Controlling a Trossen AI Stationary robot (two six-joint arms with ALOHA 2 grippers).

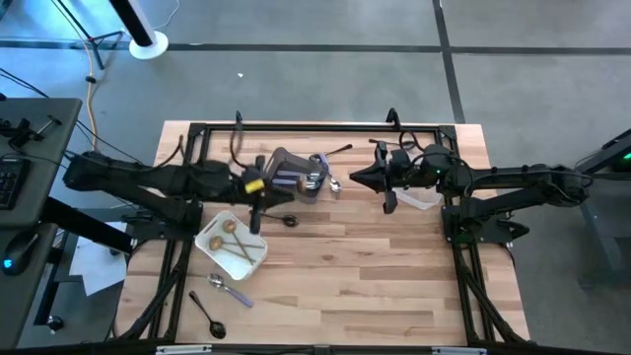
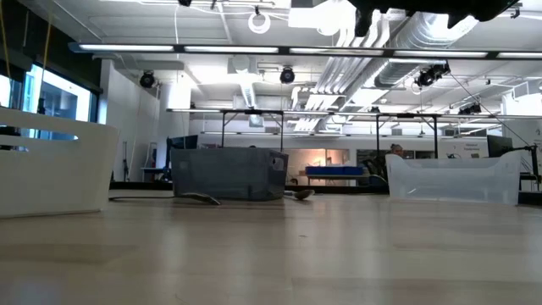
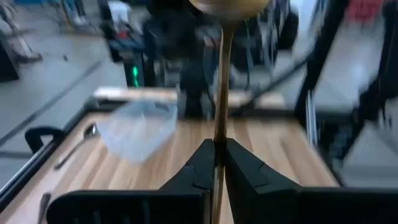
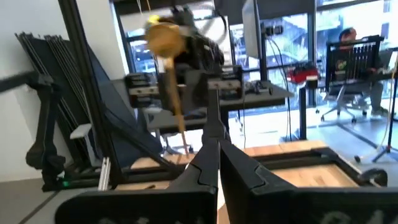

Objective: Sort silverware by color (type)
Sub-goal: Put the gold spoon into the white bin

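My left gripper [image 1: 258, 187] is shut on a gold spoon [image 3: 221, 74] and hangs above the table beside the grey bin [image 1: 296, 176], which holds several pieces of silverware. In the right wrist view the spoon [image 4: 165, 38] stands bowl up. A white tray [image 1: 232, 245] holds gold pieces. Loose on the wood lie a black spoon [image 1: 286, 219], a lilac-handled fork [image 1: 229, 288], another black spoon [image 1: 209, 314] and a silver spoon [image 1: 333, 184]. My right gripper [image 1: 360, 177] hangs shut and empty near the clear tub [image 1: 419, 194]. My left gripper pinches the gold spoon's handle [image 3: 219, 135] between its two fingers, some way below the bowl [image 3: 227, 5]. The fingers lie about level, coming from the table's left, across the handle. The spoon stands roughly upright with its bowl up, lifted clear of the table.
A black piece [image 1: 337, 151] lies near the far edge behind the bin. A dark metal frame [image 1: 315, 126] runs round the table's far edge and sides. Bare wood [image 1: 365, 276] stretches across the near middle and right.
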